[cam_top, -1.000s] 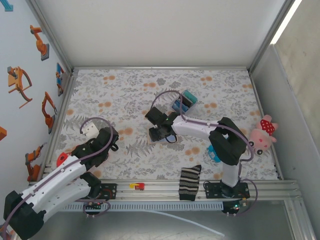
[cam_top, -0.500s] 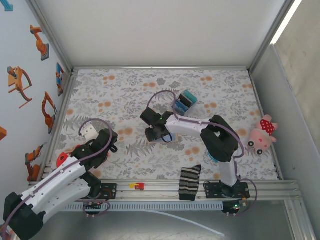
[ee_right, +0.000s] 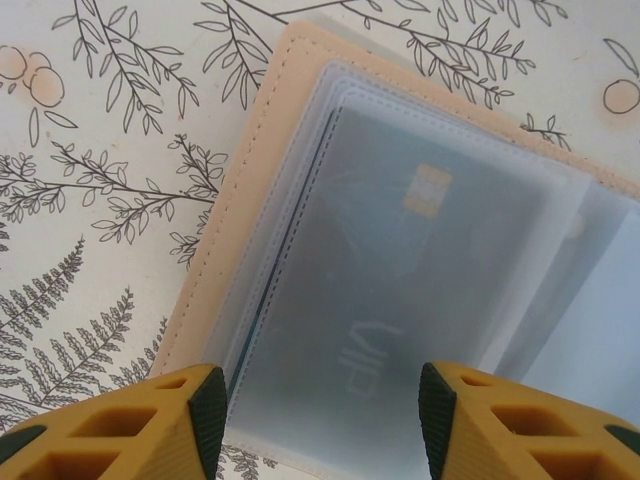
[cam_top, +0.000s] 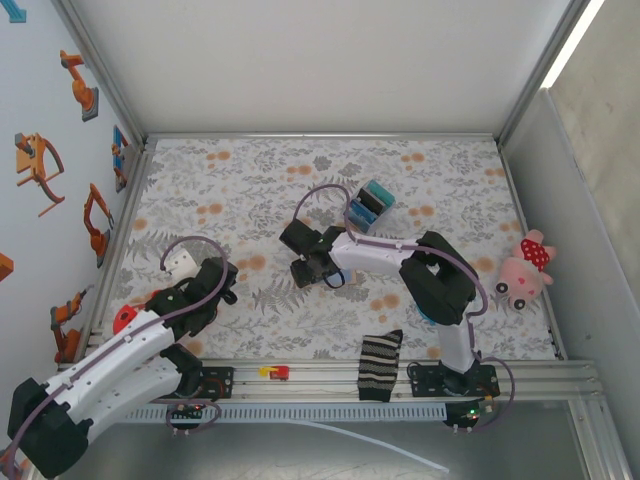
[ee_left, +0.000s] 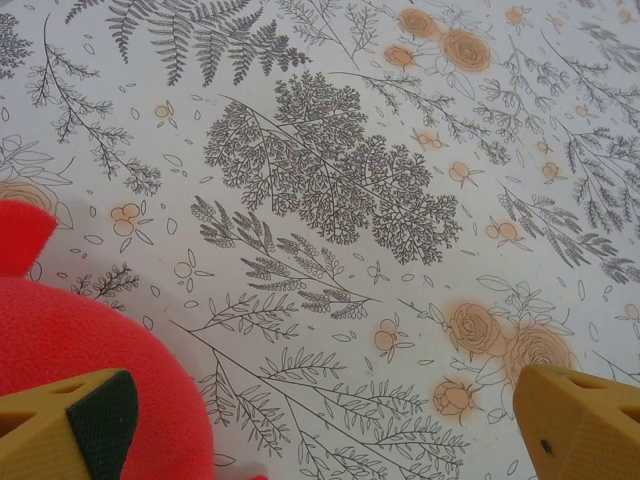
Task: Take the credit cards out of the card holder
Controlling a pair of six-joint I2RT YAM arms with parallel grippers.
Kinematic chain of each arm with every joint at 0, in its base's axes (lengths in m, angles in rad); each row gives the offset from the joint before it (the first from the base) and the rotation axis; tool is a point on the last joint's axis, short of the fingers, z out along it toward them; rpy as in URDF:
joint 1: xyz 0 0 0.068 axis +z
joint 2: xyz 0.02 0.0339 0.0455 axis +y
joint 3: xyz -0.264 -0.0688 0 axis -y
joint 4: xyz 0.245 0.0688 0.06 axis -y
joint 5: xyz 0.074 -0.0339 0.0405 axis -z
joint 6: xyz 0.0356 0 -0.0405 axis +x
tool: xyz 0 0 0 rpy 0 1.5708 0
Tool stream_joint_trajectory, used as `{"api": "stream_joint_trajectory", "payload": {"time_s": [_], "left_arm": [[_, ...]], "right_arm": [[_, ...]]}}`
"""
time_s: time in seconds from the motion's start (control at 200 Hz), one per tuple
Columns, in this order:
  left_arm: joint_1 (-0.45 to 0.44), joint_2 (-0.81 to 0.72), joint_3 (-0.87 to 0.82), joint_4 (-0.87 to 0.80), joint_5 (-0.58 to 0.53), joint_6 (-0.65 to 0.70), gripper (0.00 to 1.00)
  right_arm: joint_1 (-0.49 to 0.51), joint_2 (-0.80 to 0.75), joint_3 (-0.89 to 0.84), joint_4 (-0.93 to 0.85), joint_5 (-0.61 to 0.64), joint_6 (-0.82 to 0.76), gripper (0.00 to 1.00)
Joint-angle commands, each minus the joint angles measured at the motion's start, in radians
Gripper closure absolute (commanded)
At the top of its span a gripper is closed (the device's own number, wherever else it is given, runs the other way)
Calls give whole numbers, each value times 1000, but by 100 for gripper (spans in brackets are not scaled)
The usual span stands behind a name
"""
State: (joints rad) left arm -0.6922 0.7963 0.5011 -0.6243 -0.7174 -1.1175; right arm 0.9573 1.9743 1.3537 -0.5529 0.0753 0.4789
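While our left gripper [ee_left: 325, 430] hangs over the flowered tablecloth [ee_left: 330, 180] at the left of the table, its jaws spread wide, a soft red thing [ee_left: 90, 350] lies just beside one of its fingers. At mid-table we see our right gripper [ee_right: 320, 420] low over the card holder [ee_right: 235, 200], its jaws apart and not closed on it. The holder lies open and flat, with a grey card [ee_right: 400, 270] bearing a gold chip inside its clear sleeve. Further right lie a striped sock [cam_top: 380, 365] near the front rail and a pink plush toy [cam_top: 525, 268] at the right edge.
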Motion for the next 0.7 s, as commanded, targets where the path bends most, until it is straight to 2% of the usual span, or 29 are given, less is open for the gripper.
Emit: {"api": "stream_joint_trajectory", "payload": {"time_s": [0.0,0.24,0.691], "left_arm": [[6,6,9,-10,-7,1,3],[5,23,23,1,9,19,3],[5,50,67,14,34,86,3]], "right_arm": [[5,28,-16,-1,-12,10,46],[8,49,-44,-7,-6,22,47],[3,24,-71,12,-18,21,68]]}}
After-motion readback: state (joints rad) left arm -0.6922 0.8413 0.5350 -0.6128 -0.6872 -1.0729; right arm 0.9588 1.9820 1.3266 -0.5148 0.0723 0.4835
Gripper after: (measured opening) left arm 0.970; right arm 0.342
